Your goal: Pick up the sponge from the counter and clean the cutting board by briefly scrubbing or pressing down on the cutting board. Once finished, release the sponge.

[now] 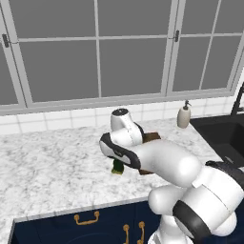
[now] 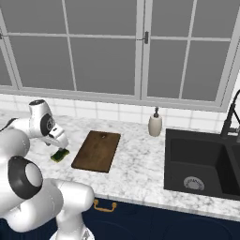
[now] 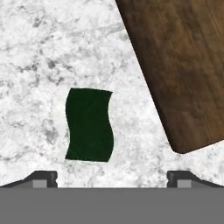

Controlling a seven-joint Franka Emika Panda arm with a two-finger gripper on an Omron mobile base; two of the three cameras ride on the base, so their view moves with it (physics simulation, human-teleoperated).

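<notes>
The sponge (image 3: 89, 124) lies dark green side up on the speckled marble counter (image 3: 35, 57), a short way left of the cutting board (image 3: 183, 65). From the right base the sponge (image 2: 60, 155) shows its yellow layer beside the dark brown cutting board (image 2: 97, 150), whose small hole is at its far short edge. My gripper (image 3: 112, 178) hovers just above the counter, open, its fingertips (image 3: 43, 177) spread wide, with the sponge ahead and slightly to one side. My gripper (image 2: 59, 141) sits just short of the sponge, nothing held. In the left base view my arm hides most of the board (image 1: 151, 137); the sponge (image 1: 116, 167) peeks out below the hand.
A cream soap dispenser (image 2: 155, 123) stands by the tiled wall behind the board. The black sink (image 2: 201, 164) with its dark faucet (image 2: 231, 119) lies to the right. The counter's front edge (image 2: 136, 199) runs above blue cabinets with gold handles (image 1: 86, 219).
</notes>
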